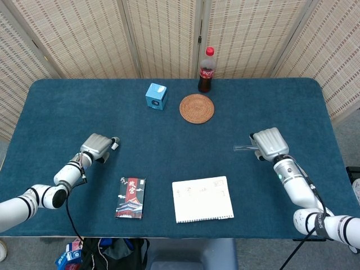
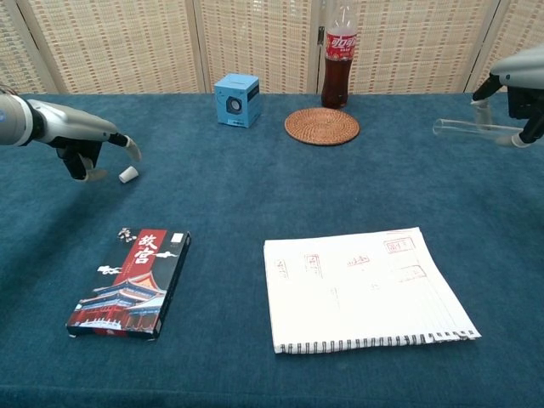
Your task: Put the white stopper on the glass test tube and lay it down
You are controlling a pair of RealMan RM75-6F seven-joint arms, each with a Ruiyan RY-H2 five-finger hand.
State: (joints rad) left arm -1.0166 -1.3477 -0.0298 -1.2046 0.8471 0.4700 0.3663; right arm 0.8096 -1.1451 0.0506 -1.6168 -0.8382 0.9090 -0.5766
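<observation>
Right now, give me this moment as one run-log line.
left hand: open, at white stopper, not gripping | right hand: holds glass test tube above table | stopper: off tube

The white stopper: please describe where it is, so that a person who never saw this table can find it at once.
Start from the blue table and go to its left side, where the left hand reaches in. The white stopper lies on the cloth just by its fingers, beyond the red and black book. It is the only tiny white plug-shaped piece there.
</observation>
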